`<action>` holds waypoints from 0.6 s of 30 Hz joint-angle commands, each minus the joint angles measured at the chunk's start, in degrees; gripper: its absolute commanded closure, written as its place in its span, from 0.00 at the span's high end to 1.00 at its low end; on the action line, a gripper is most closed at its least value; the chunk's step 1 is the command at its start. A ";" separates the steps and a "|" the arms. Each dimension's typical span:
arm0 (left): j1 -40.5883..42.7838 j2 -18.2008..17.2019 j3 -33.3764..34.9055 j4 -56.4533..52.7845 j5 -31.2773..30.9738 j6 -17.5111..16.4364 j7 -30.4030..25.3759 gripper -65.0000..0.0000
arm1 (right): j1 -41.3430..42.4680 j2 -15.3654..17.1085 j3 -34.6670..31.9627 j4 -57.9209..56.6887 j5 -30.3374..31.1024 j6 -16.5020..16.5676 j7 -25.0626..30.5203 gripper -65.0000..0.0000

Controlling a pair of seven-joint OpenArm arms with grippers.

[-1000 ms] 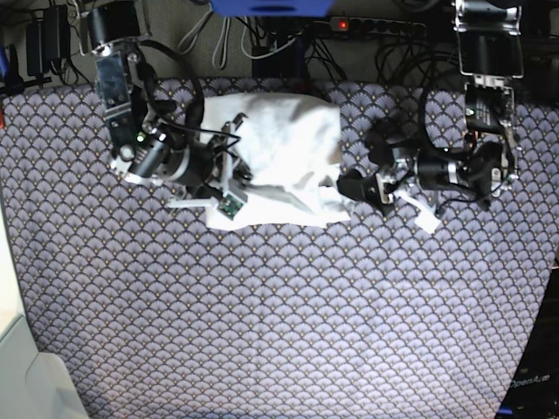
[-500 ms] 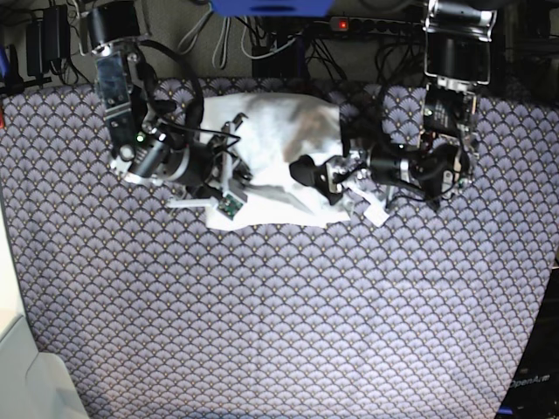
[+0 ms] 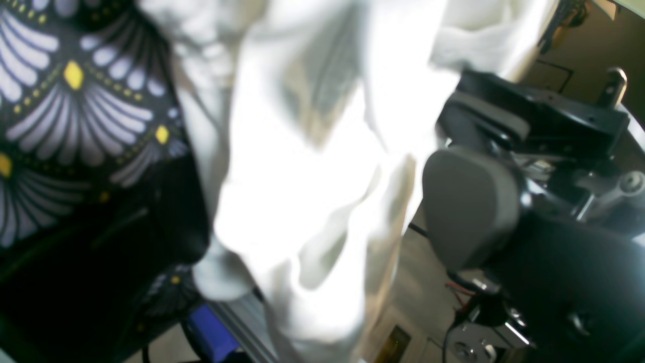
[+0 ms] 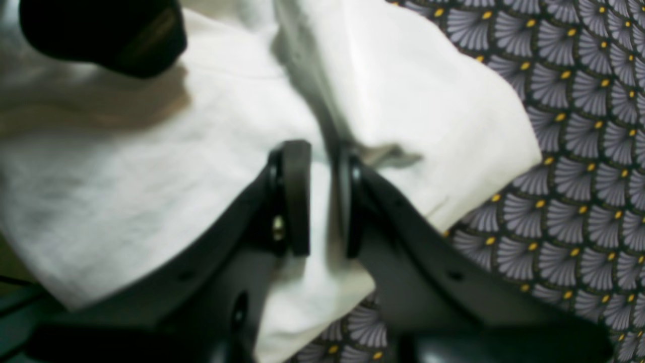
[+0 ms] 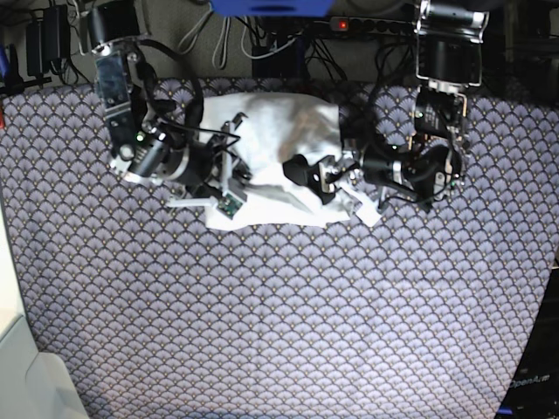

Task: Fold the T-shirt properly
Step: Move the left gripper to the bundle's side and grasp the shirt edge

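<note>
Scallop-patterned tablecloth under the white T-shirt, bunched at its far middle; right gripper pinched on a fold at the shirt's edge, left gripper (jaws spread, holding nothing) newly moved in over the shirt's opposite side, likely for the next fold.

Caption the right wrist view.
Right gripper pinching a fold of the plain white cotton T-shirt on patterned cloth.

right arm: I see silver plates, black joints, green LED
left arm: same silver-black build, looped black cables
fingers: matte black, rounded pads
</note>
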 commanded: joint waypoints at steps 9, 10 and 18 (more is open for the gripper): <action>-0.73 0.25 0.02 0.01 1.82 0.00 -0.18 0.37 | 0.62 1.12 0.57 0.82 -0.48 0.17 0.25 0.12; -1.34 0.25 0.02 0.01 1.82 0.00 -0.18 0.25 | 0.71 1.47 0.40 0.91 -0.39 0.17 0.25 0.12; -3.10 0.33 -0.06 -0.08 1.82 0.00 -0.18 0.00 | 0.36 1.56 0.66 5.31 -0.48 0.17 -0.19 0.12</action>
